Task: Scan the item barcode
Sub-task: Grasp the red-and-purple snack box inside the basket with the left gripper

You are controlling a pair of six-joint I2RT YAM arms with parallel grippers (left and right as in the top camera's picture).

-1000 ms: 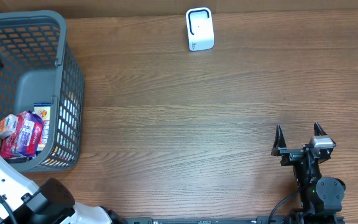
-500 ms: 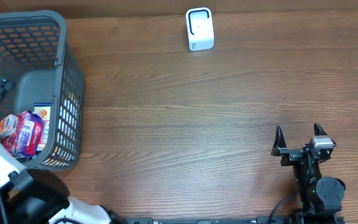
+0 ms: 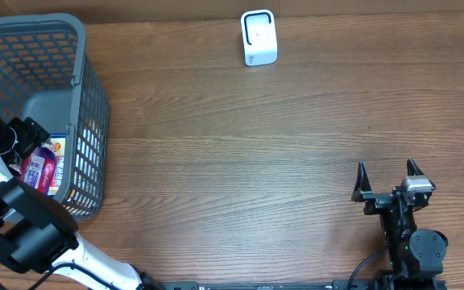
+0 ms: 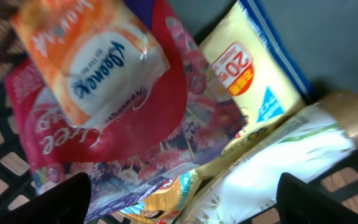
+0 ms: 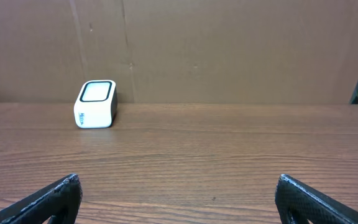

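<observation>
At nine o'clock on the table (image 3: 240, 161), inside the grey basket (image 3: 87, 137), the left gripper (image 4: 188, 198) hangs over a heap of packets with its fingers wide apart, clamped on nothing. Whether its tips touch the wrappers cannot be told. In the wrist view, an orange-and-white packet (image 4: 95, 68) lies at eleven o'clock, its blue lettering tilted and reading "Kleenex". Under it sits a red packet (image 4: 148, 118) with white script, unreadable. A yellow packet (image 4: 253, 74) at one o'clock carries a red badge (image 4: 236, 64) reading "20". A white-and-green packet (image 4: 278, 162) lies at four o'clock. The white scanner (image 3: 258, 38) stands at twelve o'clock on the table. The right gripper (image 3: 386, 169) rests at four o'clock, fingers spread, empty.
</observation>
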